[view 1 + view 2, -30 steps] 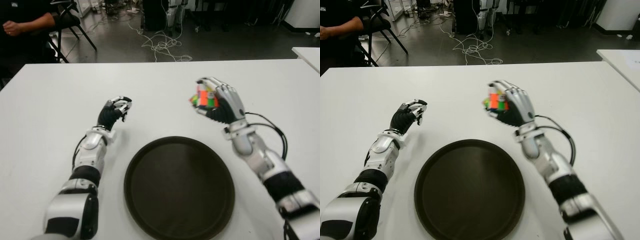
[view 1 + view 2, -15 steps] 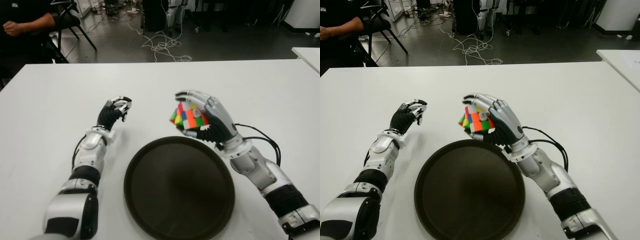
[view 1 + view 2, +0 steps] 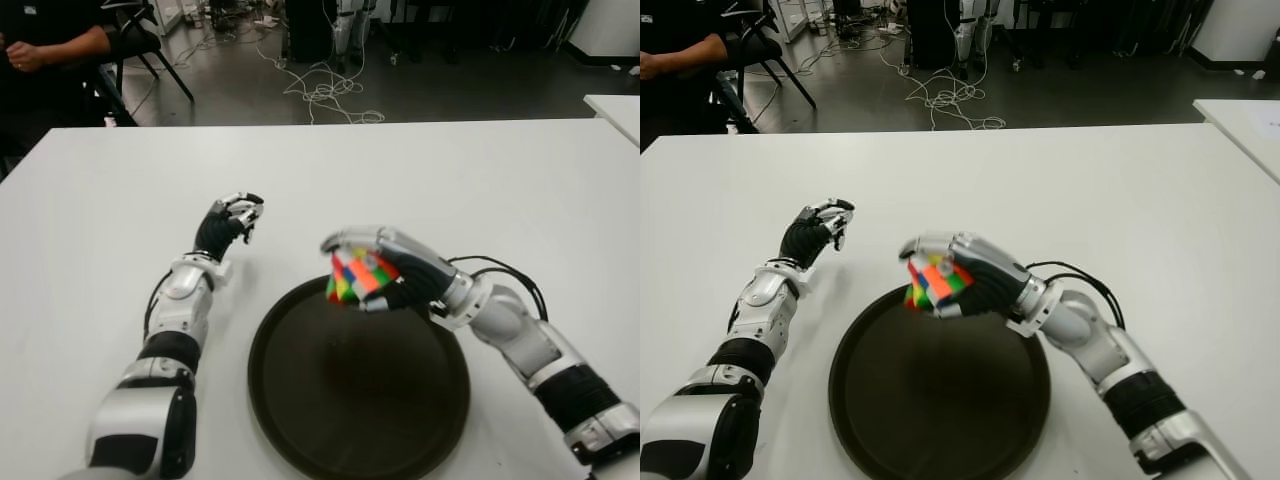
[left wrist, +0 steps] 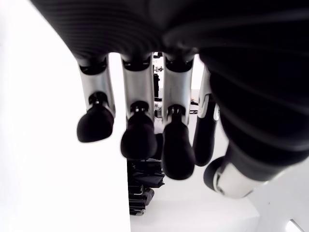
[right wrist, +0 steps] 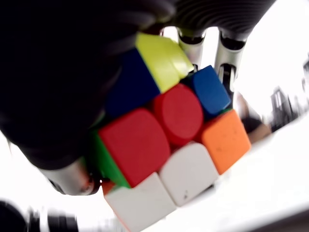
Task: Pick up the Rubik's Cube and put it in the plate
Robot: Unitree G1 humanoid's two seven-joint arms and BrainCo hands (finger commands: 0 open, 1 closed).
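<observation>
Rubik's Cube (image 3: pixel 358 278): gripped in the curled fingers of the right hand (image 3: pixel 392 270), held tilted above the plate (image 3: pixel 330 420) near its 12 o'clock rim. Right forearm is angled in from 4 o'clock. Left hand (image 3: pixel 228 224): seen at 10 o'clock of the plate, fingers curled, nothing held. White table (image 3: pixel 100 220) lies beneath.
</observation>
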